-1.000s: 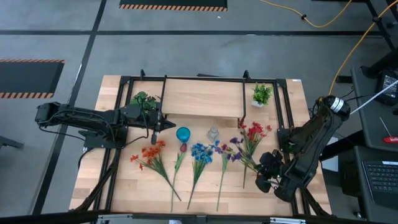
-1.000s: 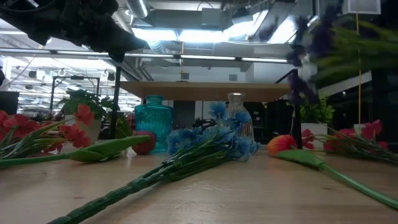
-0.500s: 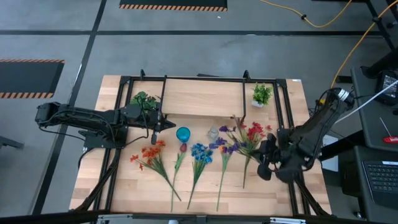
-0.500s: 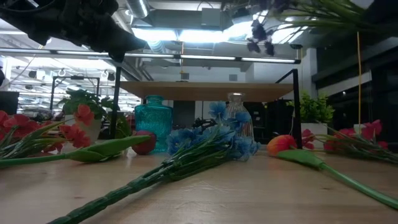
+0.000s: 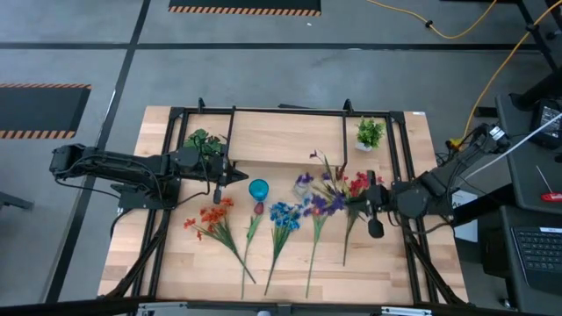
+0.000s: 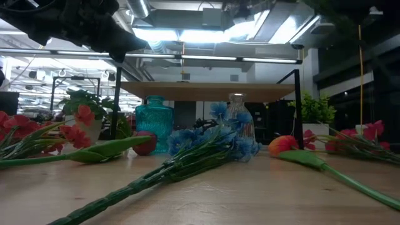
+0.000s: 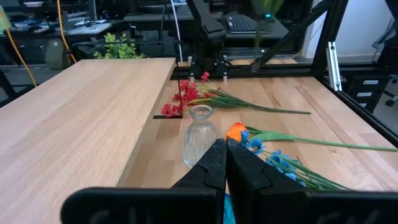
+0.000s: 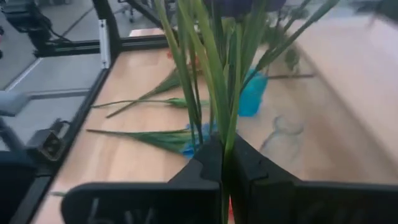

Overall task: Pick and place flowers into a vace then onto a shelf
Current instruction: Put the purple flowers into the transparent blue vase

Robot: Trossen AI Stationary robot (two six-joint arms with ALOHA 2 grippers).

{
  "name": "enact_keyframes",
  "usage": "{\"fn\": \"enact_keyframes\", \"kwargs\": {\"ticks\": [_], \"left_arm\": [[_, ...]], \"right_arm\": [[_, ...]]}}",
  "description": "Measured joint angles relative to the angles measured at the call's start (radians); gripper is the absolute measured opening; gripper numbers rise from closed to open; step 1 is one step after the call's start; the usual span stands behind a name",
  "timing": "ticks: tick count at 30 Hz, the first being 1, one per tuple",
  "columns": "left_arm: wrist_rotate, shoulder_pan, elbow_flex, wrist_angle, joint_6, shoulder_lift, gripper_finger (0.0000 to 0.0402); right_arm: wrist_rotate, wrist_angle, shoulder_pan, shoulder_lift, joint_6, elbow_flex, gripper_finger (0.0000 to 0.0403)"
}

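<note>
Hidden, clear vase: in the high view the held purple spray point(image 5: 318, 191) overlaps the clear glass vase point(image 7: 200, 134); its mouth cannot be made out from above.
Hidden, held blooms: in the right wrist view the spray's heads are mostly cut off; only a sliver of purple shows above the green stems and leaves.
Hidden, low view: the held spray is not clearly visible; only dark blur at the upper right.
Right gripper point(image 5: 372, 204): clenched on the purple spray's stems, fingers pinched together around them in the wrist view.
Right arm pose: reaches in low from the table's right edge, roughly level, gripper raised above the tabletop, blooms pointing toward the vases.
Left gripper point(image 5: 239, 176): closed tight, empty, poised just beside the teal vase point(image 5: 258, 190).
Left arm pose: stretched level from the left side across the shelf's end.
Shelf point(image 5: 285, 140): bare plank, a potted plant point(image 5: 370, 133) by its right end.
Flowers on table: orange-red spray point(image 5: 216, 225), orange bud point(image 5: 258, 210), blue spray point(image 5: 281, 221), red spray point(image 5: 358, 186), all lying flat before the vases.
</note>
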Motion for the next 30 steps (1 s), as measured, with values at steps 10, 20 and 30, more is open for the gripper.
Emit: {"fn": "enact_keyframes", "kwargs": {"ticks": [10,20,30], "left_arm": [[0.001,0.0,0.0,0.001,0.0,0.0,0.0036],[0.001,0.0,0.0,0.052,0.052,0.0,0.0153],[-0.07,0.0,0.0,0.136,0.07,0.0,0.0231]], "right_arm": [[-0.021,0.21,-0.082,0.041,-0.174,-0.049,0.0005],[-0.224,0.51,-0.231,0.08,-0.33,-0.146,0.0005],[-0.343,0.58,-0.346,0.081,-0.399,-0.146,0.0005]]}}
